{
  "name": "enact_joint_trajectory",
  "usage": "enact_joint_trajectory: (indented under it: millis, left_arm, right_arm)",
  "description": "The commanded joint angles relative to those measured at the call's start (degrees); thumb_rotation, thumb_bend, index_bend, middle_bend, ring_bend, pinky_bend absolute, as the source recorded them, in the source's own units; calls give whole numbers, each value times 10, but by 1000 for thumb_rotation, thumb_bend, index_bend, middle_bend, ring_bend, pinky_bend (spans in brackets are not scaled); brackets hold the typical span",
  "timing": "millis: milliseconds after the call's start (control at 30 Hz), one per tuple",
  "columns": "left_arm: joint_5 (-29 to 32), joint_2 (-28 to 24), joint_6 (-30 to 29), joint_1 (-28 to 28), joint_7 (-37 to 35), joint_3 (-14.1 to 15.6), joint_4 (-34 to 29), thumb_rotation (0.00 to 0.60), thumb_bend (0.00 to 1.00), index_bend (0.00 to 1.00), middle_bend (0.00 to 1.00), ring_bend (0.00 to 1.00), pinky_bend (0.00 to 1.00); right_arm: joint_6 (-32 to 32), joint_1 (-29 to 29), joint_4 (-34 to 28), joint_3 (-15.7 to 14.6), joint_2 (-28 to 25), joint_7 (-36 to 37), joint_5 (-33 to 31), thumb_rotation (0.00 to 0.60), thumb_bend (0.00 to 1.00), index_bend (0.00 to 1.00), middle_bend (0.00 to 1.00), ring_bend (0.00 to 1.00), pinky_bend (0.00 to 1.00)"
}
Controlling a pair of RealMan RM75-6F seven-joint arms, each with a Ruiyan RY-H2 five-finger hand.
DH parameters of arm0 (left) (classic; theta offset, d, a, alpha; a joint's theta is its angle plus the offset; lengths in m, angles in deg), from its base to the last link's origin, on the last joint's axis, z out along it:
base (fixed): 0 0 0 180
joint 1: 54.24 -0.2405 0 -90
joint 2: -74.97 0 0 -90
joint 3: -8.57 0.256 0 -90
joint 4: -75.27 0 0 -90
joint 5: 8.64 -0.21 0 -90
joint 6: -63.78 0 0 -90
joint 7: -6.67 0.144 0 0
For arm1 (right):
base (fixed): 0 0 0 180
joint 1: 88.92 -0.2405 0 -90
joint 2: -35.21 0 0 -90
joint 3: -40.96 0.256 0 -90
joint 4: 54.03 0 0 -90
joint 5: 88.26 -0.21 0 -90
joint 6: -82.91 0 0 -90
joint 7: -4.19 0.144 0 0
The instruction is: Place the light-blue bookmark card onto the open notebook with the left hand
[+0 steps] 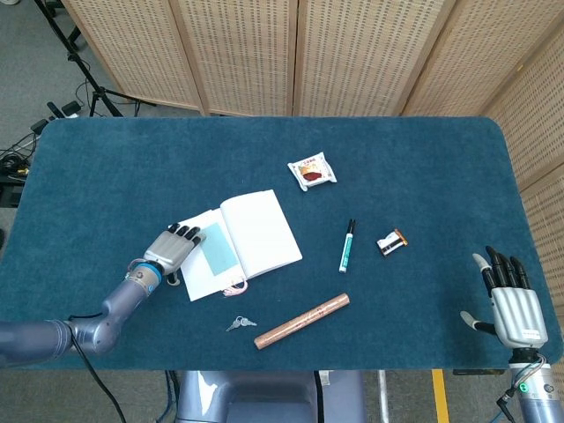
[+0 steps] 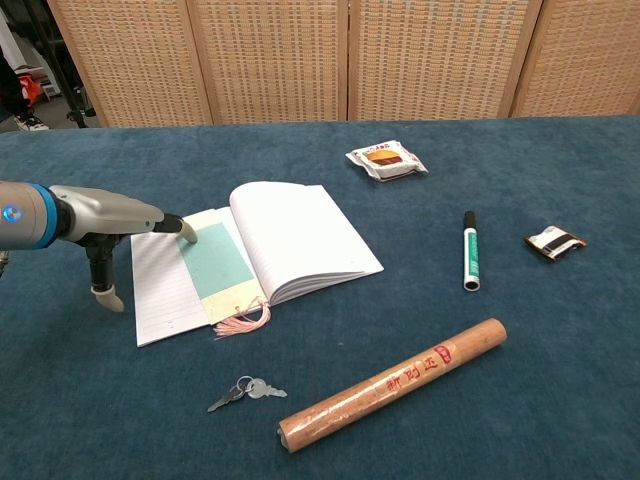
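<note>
Light-blue bookmark card (image 2: pixel 221 262) lies flat on the left page of the open notebook (image 2: pixel 300 235), tassel (image 2: pixel 240 320) hanging off the near edge of the page onto the table (image 1: pixel 423 159). I am still sliding it toward the spine, as far as I can judge.

My left hand (image 1: pixel 173 248) sits at the far-left corner of the card. In the chest view one fingertip (image 2: pixel 187 233) touches right at the card's top edge. The fingers are stretched forward and apart, and the thumb (image 2: pixel 108 298) points down toward the table beside the notebook. Nothing is pinched: the card rests on the page, not in my grasp.

What is left, I judge: slide the card a bit further toward the spine, then lift the fingertip clear without dragging the card, and pull the left arm back. The card sits a bit skewed on the page but fully on the notebook, and still needs pushing in toward the spine.

My right hand (image 1: pixel 513 295) is at the near-right corner of the table, fingers spread, holding nothing, well apart from everything. It shows in the head view only.

Other stuff, not involved: green marker pen (image 2: pixel 470 252) right of the notebook, snack packet (image 2: pixel 386 160) beyond it, small black-and-orange packet (image 2: pixel 554 242) far right, brown paper-wrapped roll (image 2: pixel 392 384) near the front edge, keys (image 2: pixel 245 391) just left of the roll.
</note>
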Motion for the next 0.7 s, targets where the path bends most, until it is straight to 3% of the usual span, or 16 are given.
enact_joint_trajectory:
  millis: [33, 700]
  left_arm:
    - [1, 2, 2, 1, 0, 0, 3, 600, 148, 72, 0, 0, 0]
    - [-6, 17, 3, 7, 0, -7, 11, 600, 151, 67, 0, 0, 0]
  right_arm:
    - [0, 0, 0, 0, 0, 0, 0, 600, 156, 69, 0, 0, 3]
    - [-10, 2, -2, -3, 1, -2, 13, 600, 156, 69, 0, 0, 3]
